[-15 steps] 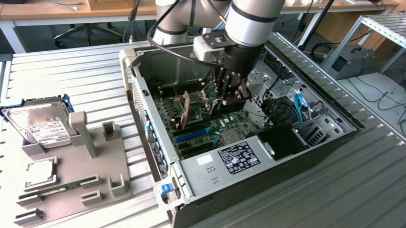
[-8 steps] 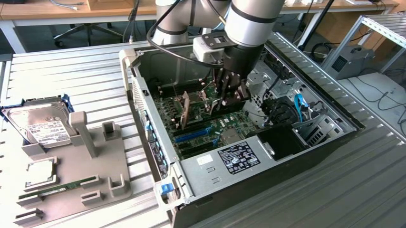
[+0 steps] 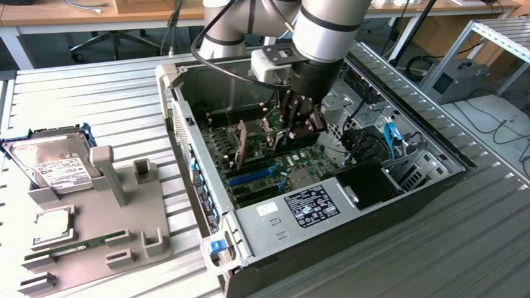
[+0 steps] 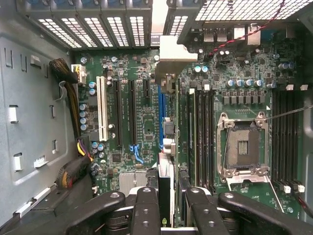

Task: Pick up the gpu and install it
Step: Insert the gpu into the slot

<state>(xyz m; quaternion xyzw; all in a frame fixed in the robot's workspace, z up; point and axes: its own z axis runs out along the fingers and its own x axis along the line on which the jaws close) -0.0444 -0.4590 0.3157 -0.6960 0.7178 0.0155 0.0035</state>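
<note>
Your gripper (image 4: 166,203) pinches the gpu (image 4: 165,147) edge-on above the motherboard (image 4: 142,127); it looks light, stiff, fragile, so grip its edges.

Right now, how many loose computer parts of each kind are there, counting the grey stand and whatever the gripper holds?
Hard drive: 1
Processor chip: 1
RAM stick: 1
gpu, edge-on in the gripper over the motherboard: 1
Total: 4
</note>
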